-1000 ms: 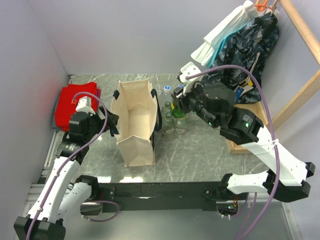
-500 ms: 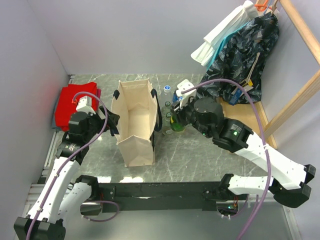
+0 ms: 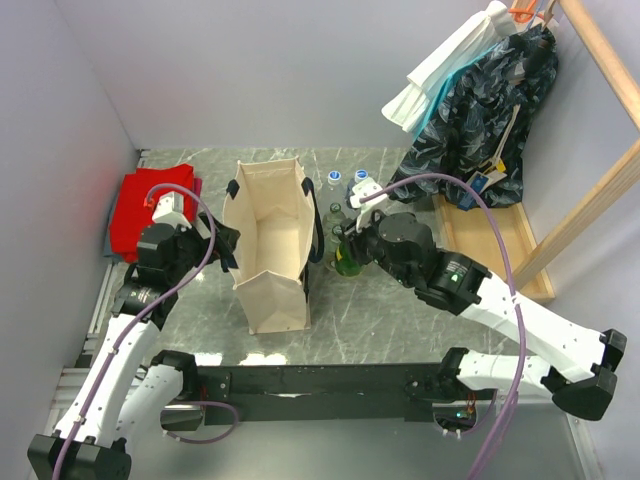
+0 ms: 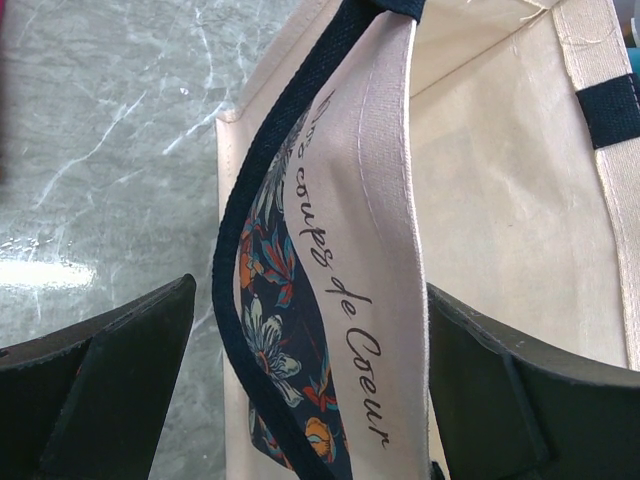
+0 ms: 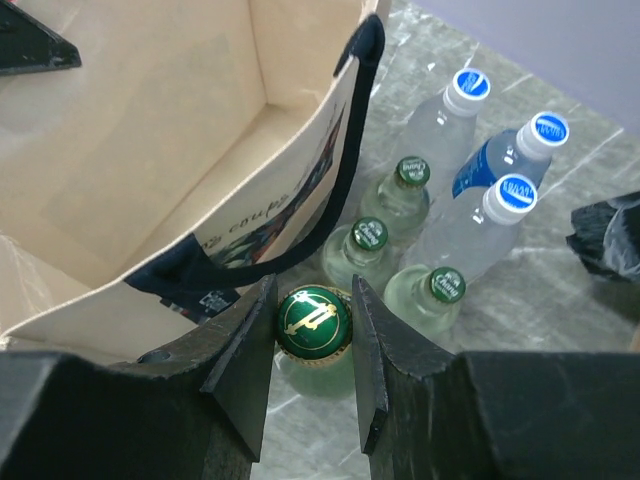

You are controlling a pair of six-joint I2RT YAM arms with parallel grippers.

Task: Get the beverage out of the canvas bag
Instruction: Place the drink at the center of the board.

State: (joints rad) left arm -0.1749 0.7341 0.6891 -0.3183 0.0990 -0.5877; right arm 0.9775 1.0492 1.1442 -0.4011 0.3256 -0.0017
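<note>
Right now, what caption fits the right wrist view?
Right gripper clamps a green-capped bottle standing just outside the open canvas bag.

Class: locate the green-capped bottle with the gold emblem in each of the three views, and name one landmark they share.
Top external: green-capped bottle at centre, just right of the canvas bag.
Left wrist: not in it.
Right wrist: bottom centre, between the jaws.
Shared landmark: the canvas bag, in all three.

Beverage (image 5: 313, 322) (apparently upright) beside canvas bag (image 3: 278, 305)
</note>
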